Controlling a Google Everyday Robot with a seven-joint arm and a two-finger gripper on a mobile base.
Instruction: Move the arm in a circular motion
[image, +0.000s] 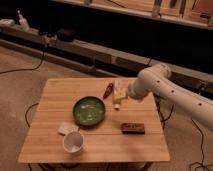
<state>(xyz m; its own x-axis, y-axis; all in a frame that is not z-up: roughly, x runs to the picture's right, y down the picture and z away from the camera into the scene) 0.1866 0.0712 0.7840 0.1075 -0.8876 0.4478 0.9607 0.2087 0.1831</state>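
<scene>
The large cream-white tubular arm (170, 92) reaches in from the right. Its long axis runs from right to left and bends down at the round elbow. Its slim gripper (118, 98) hangs above the back right part of the light wooden table (115, 147), just beside a small red pepper (107, 91). The round green bowl (90, 111) lies to its left. Whether the gripper is apart or together, I cannot tell. I judge that 1 circle would sweep leftward over the bowl.

no legible text, no readable labels

Wooden table (145, 142), frame centre.
Green bowl (89, 110) in its middle, white cup (73, 142) lower left, dark packet (132, 128) right, red item (107, 91) above, by the gripper (118, 99).
</scene>
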